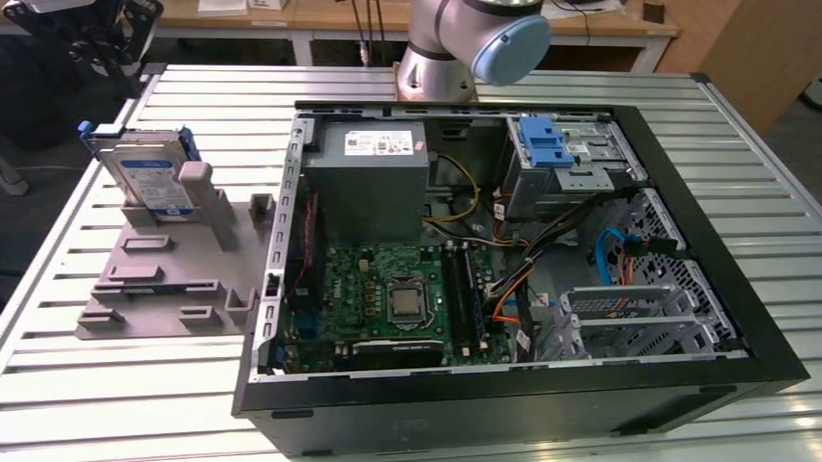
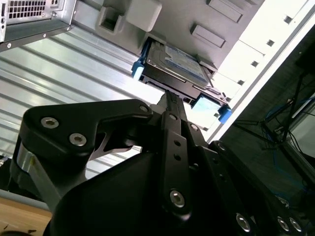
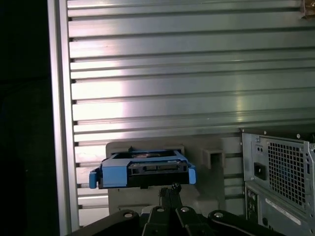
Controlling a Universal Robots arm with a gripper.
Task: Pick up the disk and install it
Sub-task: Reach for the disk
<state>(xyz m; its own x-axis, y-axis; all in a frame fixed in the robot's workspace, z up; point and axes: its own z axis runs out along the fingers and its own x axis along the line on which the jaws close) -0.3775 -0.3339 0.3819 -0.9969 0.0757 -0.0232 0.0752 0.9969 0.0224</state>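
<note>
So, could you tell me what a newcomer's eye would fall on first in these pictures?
Probably the open computer case lying on the slatted metal table, its green board exposed. Then the disk in blue rails, standing upright in a grey holder at the exterior view's left; in both wrist views the claw points at it.

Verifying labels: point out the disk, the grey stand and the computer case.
disk (image 1: 142, 174): exterior view, label face.
grey stand (image 1: 148, 280): exterior view, flat base.
computer case (image 1: 514, 409): exterior view, near black wall.
</note>
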